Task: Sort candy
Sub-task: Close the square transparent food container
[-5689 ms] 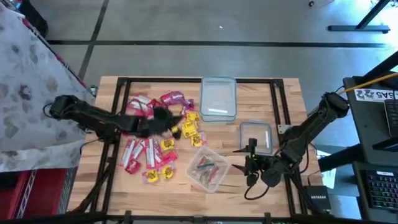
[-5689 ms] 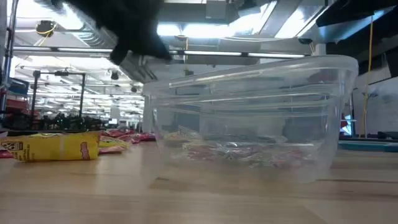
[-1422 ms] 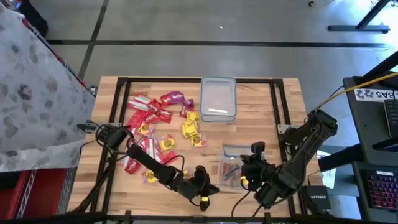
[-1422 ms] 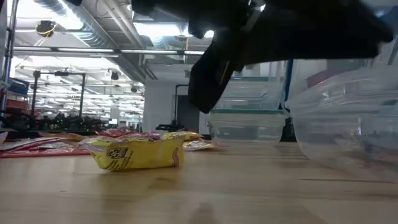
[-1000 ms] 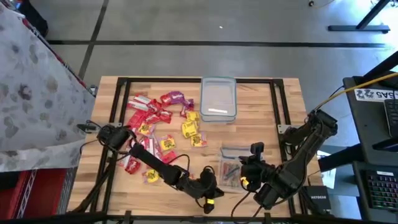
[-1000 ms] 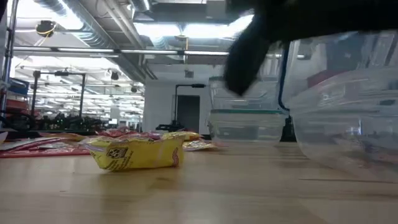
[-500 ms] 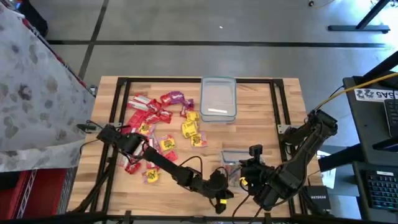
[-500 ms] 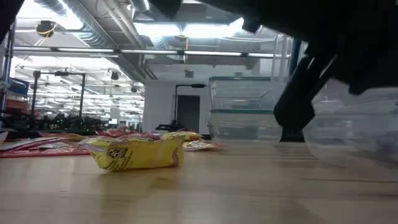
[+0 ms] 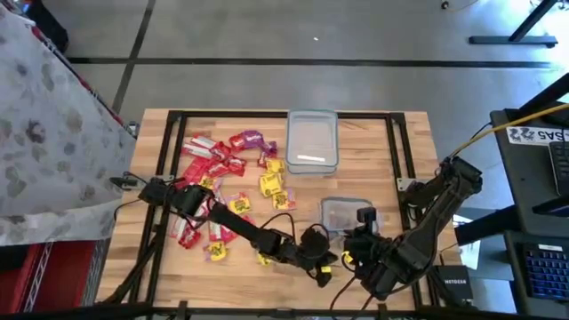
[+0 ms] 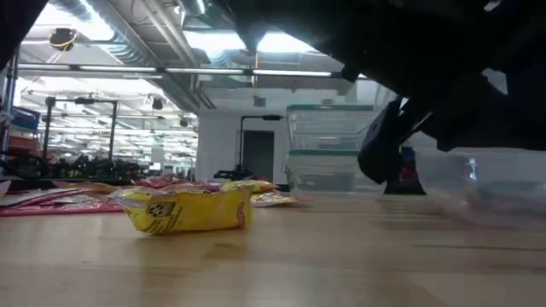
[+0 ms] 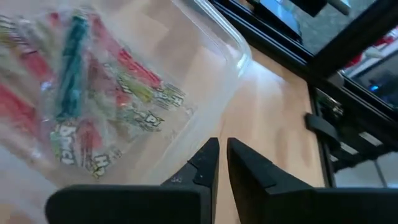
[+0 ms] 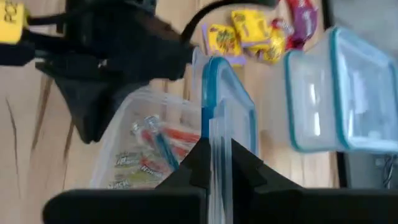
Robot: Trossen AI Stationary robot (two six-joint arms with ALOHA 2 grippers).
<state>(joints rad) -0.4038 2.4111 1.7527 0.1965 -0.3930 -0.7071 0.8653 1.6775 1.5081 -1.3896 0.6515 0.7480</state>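
Shift: since a second ago the left arm has moved only slightly, close to the table's near edge
Tub: clear rectangular plastic tub (image 12: 146, 152) of wrapped sweets, lying ahead of the left gripper (image 11: 221, 155)
Lid: blue-rimmed clear lid (image 12: 214, 118), held on edge by the right gripper (image 12: 214, 149) above the tub
Candy: loose red and yellow packets (image 9: 236, 204), well left of both grippers
Jaws: left nearly closed, empty

Red, yellow and a few purple candy (image 9: 233, 178) packets lie flat and scattered across the bench's left half; some wrapped pieces (image 11: 81, 118) sit inside a clear tub.
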